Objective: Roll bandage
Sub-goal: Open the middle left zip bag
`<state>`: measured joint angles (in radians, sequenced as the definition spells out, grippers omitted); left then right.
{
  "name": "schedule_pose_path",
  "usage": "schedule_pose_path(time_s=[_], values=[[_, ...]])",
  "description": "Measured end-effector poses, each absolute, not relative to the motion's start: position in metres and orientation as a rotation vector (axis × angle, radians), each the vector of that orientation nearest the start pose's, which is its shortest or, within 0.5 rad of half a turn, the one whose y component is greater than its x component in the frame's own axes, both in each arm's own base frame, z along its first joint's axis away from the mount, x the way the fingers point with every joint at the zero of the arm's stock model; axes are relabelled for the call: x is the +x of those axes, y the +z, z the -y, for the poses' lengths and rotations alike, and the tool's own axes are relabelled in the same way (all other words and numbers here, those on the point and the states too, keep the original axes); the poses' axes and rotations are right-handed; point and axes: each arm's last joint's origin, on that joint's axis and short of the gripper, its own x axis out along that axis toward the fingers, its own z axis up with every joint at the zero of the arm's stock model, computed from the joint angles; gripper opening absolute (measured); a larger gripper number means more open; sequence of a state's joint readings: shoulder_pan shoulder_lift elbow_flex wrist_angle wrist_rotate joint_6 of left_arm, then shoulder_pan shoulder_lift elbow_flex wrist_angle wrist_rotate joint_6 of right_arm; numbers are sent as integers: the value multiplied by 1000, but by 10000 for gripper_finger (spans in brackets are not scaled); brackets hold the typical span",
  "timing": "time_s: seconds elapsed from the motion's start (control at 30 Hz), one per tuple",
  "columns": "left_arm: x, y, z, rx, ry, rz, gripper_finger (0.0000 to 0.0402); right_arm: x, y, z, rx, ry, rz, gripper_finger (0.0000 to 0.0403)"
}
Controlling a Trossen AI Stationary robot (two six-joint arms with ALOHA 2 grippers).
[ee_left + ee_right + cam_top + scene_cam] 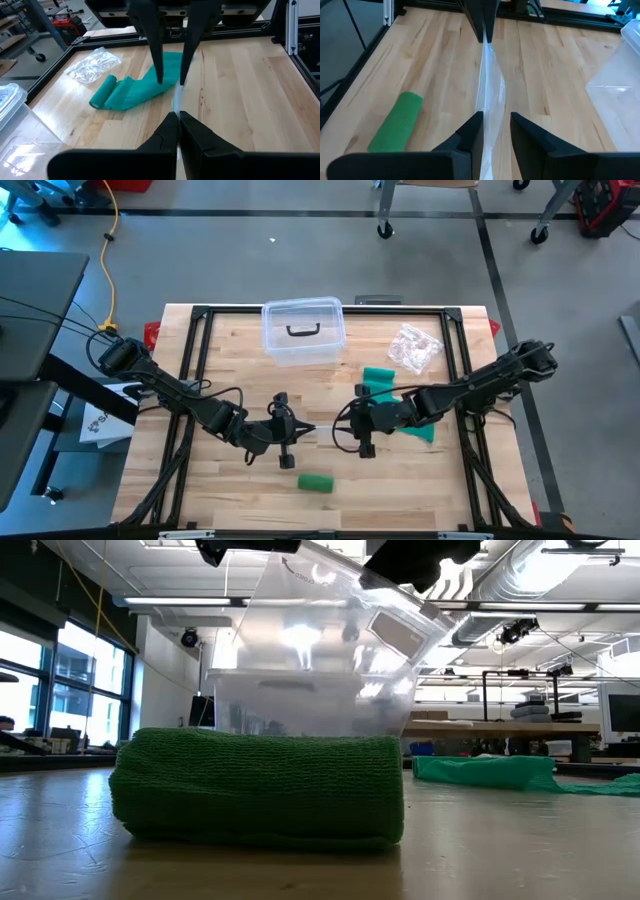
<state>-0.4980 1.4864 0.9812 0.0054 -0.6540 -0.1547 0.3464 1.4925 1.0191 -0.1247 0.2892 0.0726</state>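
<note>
In the low view a green rolled bandage [260, 785] lies nearest the camera, its long axis left to right. The clear box [320, 670] stands behind it, and a teal bandage [490, 772] lies slack farther off to the right.

From above, the left gripper [290, 430] and the right gripper [362, 420] face each other over the middle of the table [230, 360]. The green roll sits near of them. The teal bandage lies partly under the right arm, running slantwise from far-left to near-right, so the right arm is nearer to it. It is still loose and looks like the piece left to roll. There are two bandages, one box and one crumpled wrapper [415, 348].

In the left wrist view the left fingers are clenched on a clear film [177, 97] stretched toward the other claw.

In the right wrist view the right fingers stand slightly apart with the film running between them, not yet grasping it.
</note>
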Motion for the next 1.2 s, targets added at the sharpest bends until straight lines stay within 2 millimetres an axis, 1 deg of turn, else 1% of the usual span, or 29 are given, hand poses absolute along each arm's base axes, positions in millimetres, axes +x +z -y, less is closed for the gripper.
schedule_pose_path(time_s=[0.2,0.47,0.53,0.63,0.67,0.73,0.83,0.9,0.97,1.0,1.03,1.07,1.17,1.2], values=[[291,258,138,125,181,-398,0,308,254,-97,-129,-15,-580,87],[295,266,140,155,140,-324,0,314,241,-99,-134,94,-626,85],[295,266,138,156,144,-327,0,316,236,-100,-141,97,-641,71],[296,265,135,136,155,-335,4,317,234,-100,-145,86,-649,21],[297,264,134,127,145,-342,8,317,234,-99,-148,65,-650,11],[296,262,134,119,133,-369,25,316,233,-98,-162,3,-657,8],[293,257,132,120,178,-415,59,311,235,-90,-199,-115,-687,2],[290,252,129,127,256,-451,83,306,241,-84,-240,-264,-705,1],[286,247,125,135,336,-491,104,302,251,-77,-294,-479,-681,1],[284,244,123,130,380,-508,113,300,255,-77,-326,-551,-669,1],[282,242,122,121,416,-520,120,299,258,-78,-353,-554,-678,1],[280,240,120,113,442,-533,127,300,258,-80,-369,-473,-709,1],[279,239,120,90,475,-525,138,305,250,-88,-279,19,-811,0],[279,241,121,93,480,-508,139,306,246,-91,-258,107,-822,0]])
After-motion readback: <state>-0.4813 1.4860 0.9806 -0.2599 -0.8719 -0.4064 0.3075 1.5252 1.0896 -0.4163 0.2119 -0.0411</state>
